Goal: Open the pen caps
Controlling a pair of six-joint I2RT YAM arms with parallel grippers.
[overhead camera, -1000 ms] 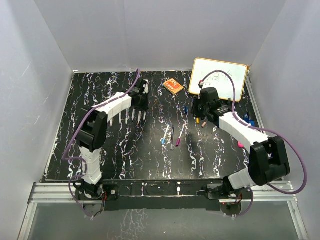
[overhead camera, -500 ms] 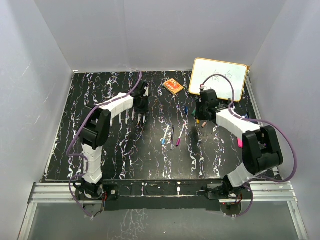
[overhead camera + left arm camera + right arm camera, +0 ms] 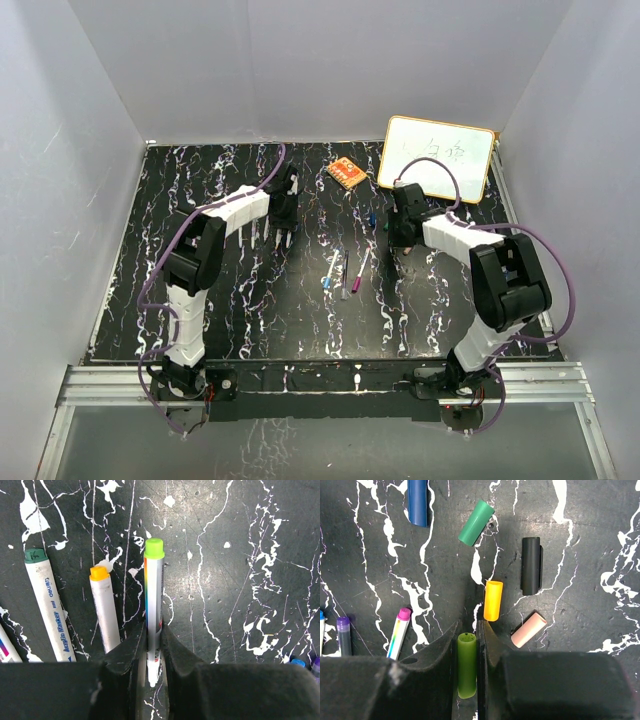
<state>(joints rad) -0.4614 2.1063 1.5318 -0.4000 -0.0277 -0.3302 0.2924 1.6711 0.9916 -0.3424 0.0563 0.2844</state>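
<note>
Over the loose caps [image 3: 493, 600], the right gripper [image 3: 466, 645] clamps a green cap [image 3: 466, 672] while the left gripper [image 3: 154, 635] pinches a marker [image 3: 154, 580] near its tip, a thin hold that could let it pivot or slip.

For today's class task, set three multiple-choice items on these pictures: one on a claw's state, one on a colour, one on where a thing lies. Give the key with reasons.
1. The left claw is: A open; B shut on the lime-tipped marker; C out of view.
2. The right claw grips: A a red cap; B a white cap; C a light green cap.
3. The yellow cap lies: A just ahead of the right claw; B in the left claw; C stacked on another cap.
Key: 1 B, its fingers pinch the barrel. 2 C, that colour shows between the fingers. 3 A, it lies just past the fingertips.
</note>
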